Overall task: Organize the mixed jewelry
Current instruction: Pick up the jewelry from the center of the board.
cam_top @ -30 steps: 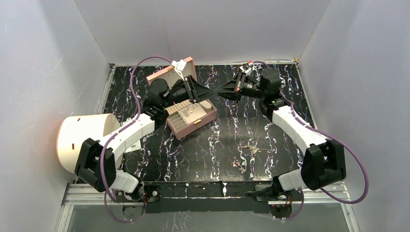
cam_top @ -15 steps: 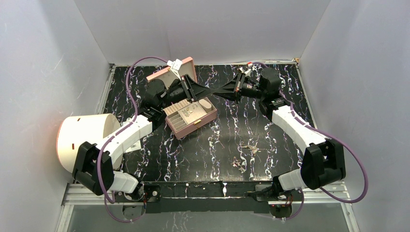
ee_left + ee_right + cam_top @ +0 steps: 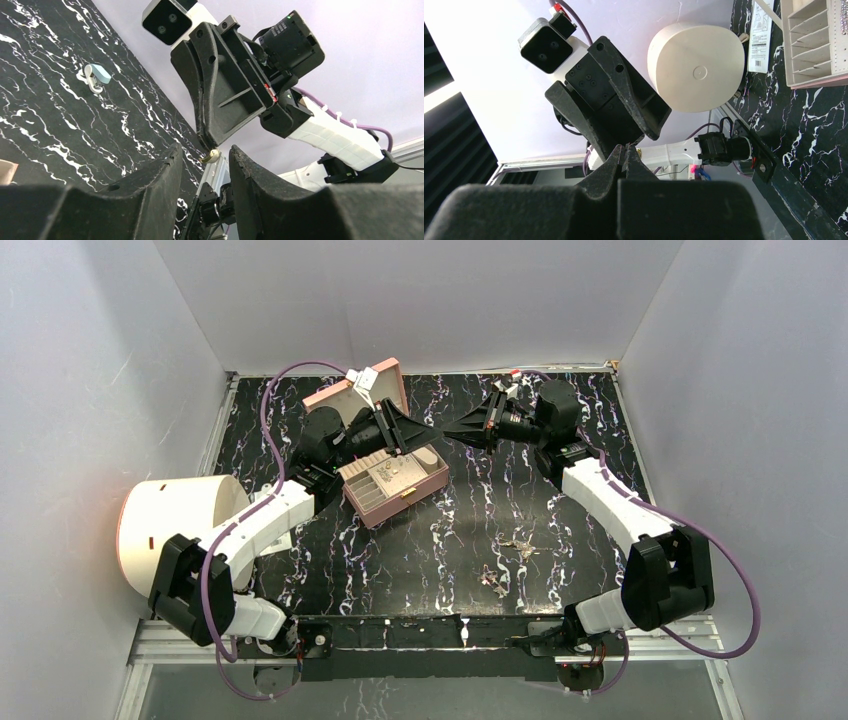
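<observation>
the right gripper is clamped on a small gold ring in the air over the far half of the bench. the left gripper has its jaws apart around it. released too soon, the ring could drop and skitter on the slick black marbled top. other jewelry lies loose by the near edge. plain pale walls enclose it.

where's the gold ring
Left wrist view: the gold ring is pinched by the shut right hand, midair between the fingers of the open left hand.
</observation>
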Robot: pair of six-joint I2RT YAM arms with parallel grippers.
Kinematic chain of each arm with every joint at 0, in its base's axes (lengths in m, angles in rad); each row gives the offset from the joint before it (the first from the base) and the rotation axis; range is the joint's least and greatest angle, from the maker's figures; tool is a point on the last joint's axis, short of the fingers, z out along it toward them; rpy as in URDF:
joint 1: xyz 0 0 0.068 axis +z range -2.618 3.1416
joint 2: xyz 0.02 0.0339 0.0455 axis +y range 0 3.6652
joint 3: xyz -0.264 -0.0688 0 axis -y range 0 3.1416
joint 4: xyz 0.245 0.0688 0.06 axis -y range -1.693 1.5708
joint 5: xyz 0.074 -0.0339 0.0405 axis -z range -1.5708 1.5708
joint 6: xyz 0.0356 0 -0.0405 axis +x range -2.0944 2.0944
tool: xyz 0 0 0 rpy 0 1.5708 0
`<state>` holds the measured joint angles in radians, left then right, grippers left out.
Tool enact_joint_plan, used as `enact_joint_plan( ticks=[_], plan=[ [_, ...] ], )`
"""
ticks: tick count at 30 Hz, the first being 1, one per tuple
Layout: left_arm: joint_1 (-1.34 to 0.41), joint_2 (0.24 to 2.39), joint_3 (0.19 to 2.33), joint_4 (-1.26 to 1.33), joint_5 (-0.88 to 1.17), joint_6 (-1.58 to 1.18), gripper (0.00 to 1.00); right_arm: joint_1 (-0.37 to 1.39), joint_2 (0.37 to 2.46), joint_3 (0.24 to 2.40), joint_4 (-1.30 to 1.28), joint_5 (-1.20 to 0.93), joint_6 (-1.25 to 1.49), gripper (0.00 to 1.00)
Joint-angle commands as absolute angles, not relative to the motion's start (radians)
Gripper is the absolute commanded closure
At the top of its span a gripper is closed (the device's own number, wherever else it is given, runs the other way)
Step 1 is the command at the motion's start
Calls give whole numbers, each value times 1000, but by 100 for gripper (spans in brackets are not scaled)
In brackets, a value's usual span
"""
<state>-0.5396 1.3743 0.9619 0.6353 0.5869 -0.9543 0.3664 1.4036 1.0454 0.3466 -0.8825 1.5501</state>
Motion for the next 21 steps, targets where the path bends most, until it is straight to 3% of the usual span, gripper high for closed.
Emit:
enact_joint_plan(
  ticks=[1, 9, 16, 21],
  plan=[
    [-538, 1323, 970, 626, 582, -888, 62, 357, 1395, 1087, 387, -909, 1565, 100],
    [-538, 1336, 985, 607, 609, -852, 63, 357, 1409, 1088, 371, -922, 1572, 100],
    [-538, 1354, 1014, 604, 623, -830, 57, 357, 1422, 1091, 335, -935, 1563, 100],
    [-540, 1369, 1023, 600, 638, -824, 61, 357, 1427, 1093, 323, -939, 1562, 100]
  ],
)
